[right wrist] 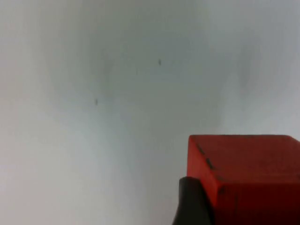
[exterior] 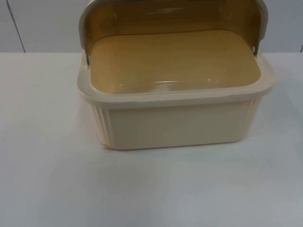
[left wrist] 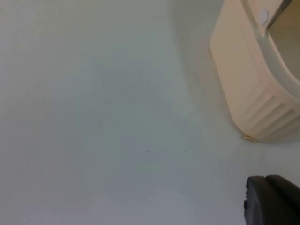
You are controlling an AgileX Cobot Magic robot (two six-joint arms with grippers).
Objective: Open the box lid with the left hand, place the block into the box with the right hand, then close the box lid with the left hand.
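The cream box [exterior: 175, 120] stands on the white table in the top view, and its amber-tinted lid [exterior: 173, 19] is swung up and back. The inside of the box holds nothing. In the left wrist view, my left gripper [left wrist: 274, 201] hovers over bare table beside a ribbed corner of the box [left wrist: 253, 98], apart from it. My right gripper [right wrist: 243, 213] is shut on the red block [right wrist: 243, 161], with a black fingertip [right wrist: 192, 201] pressed against the block's side. The block hangs above plain table.
White table top [exterior: 52, 179] stretches in front of the box and to both sides. The grey partition wall [exterior: 42, 23] rises behind the box.
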